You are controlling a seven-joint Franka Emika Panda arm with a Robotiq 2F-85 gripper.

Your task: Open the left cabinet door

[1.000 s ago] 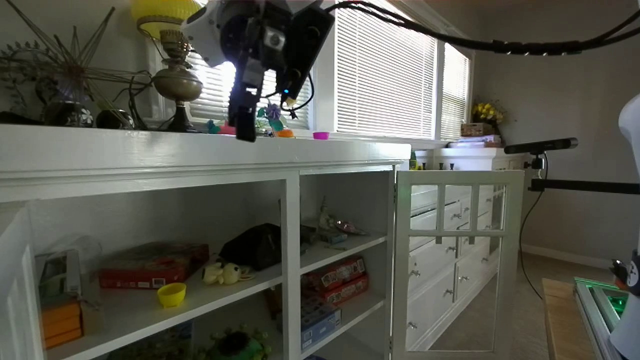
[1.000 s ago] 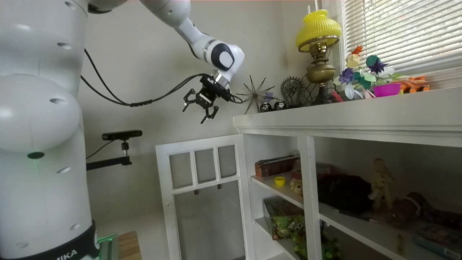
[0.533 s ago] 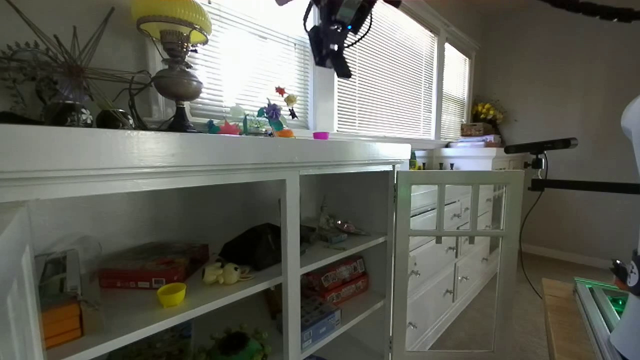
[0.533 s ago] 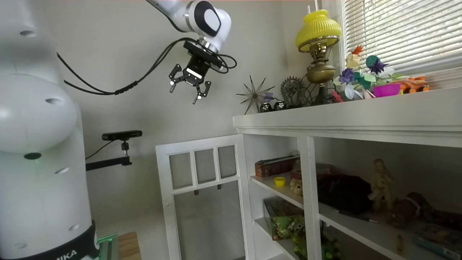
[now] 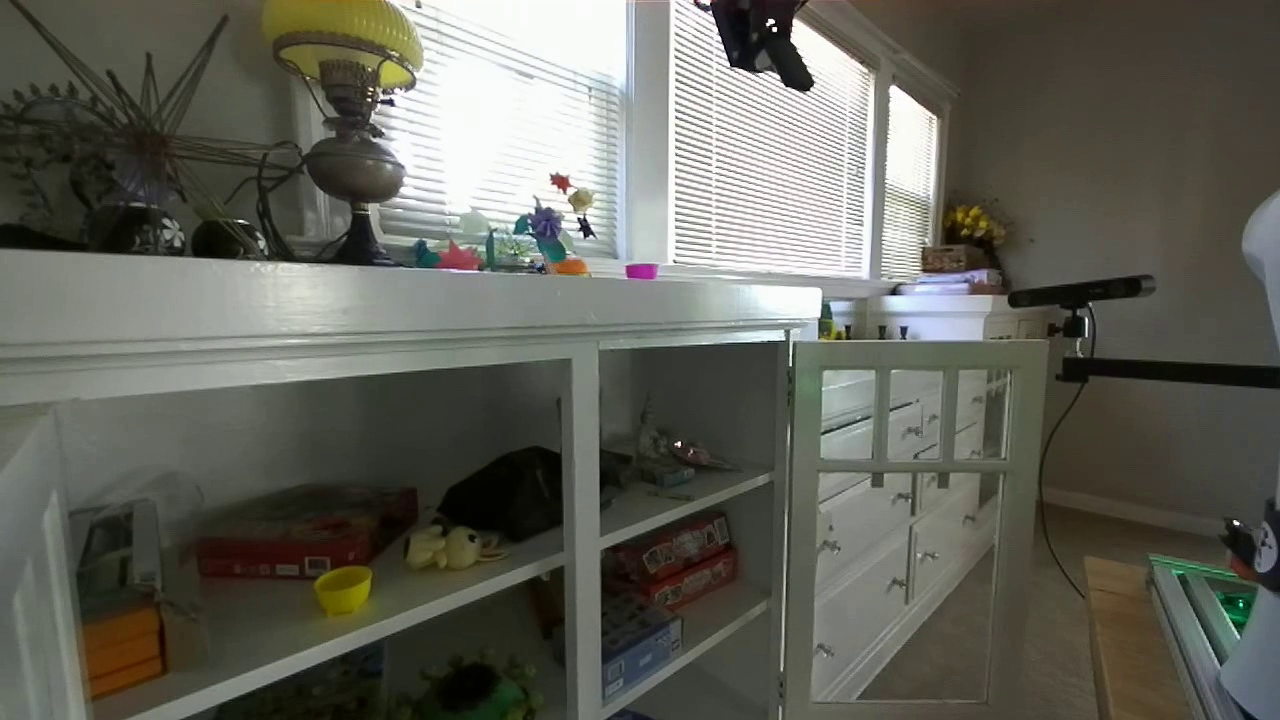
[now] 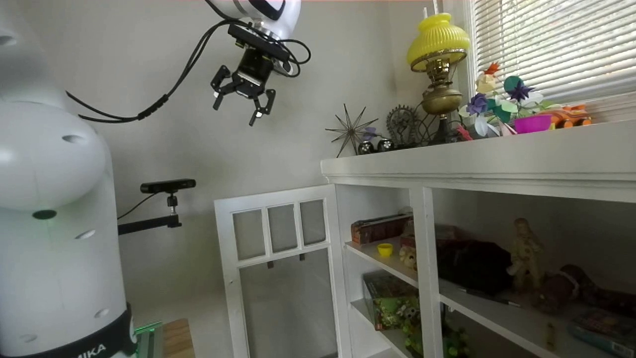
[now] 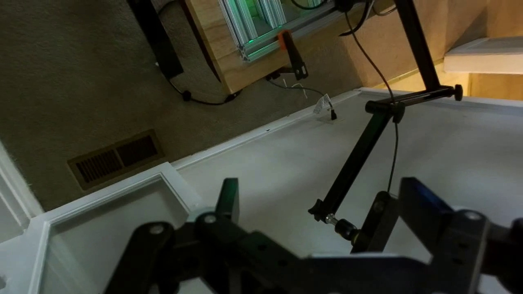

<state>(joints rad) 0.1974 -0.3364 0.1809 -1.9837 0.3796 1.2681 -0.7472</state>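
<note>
Spread apart, the end effector (image 6: 235,112) is now lifted farther from the left cabinet door (image 6: 284,254), swung outward near the wall (image 6: 218,154), so the opening seems completed, though its angle is poorly shown.

Left cabinet door (image 6: 283,254) stood wide open, upright, angled out from the left end of the cabinet (image 6: 472,161). White frame held three small glass panes in a row over a tall one, with two dark stubs under the bar between. In an exterior view, just a steep sliver of the door (image 5: 38,570) showed.
</note>
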